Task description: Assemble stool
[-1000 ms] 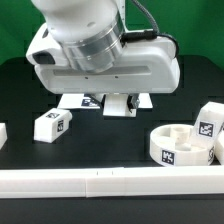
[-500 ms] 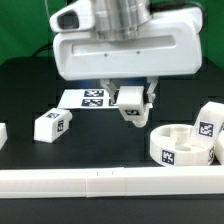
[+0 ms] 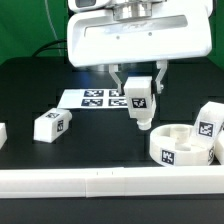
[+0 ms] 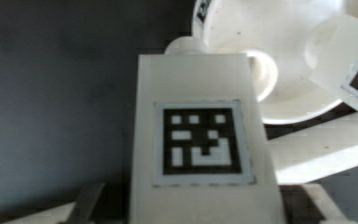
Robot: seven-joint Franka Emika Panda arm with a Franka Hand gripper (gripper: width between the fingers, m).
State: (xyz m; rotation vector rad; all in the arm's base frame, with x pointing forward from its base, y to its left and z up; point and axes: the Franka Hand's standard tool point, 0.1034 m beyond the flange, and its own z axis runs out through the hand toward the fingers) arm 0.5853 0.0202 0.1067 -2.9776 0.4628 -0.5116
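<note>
My gripper (image 3: 139,92) is shut on a white leg block (image 3: 140,101) with a black-and-white tag, holding it upright above the table, just left of the round seat disc (image 3: 182,145) in the exterior view. In the wrist view the held leg block (image 4: 201,125) fills the middle, its far end over the seat disc (image 4: 300,60). A second leg block (image 3: 52,124) lies on the table at the exterior view's left. A third leg block (image 3: 210,122) leans at the seat disc's right side.
The marker board (image 3: 92,98) lies flat behind the gripper. A long white border rail (image 3: 100,183) runs along the front. Another white piece (image 3: 3,133) shows at the exterior view's left edge. The tabletop is black.
The gripper has moved to the exterior view's right and risen with the leg block in it, from over the marker board toward the seat disc. The other parts have not moved.
</note>
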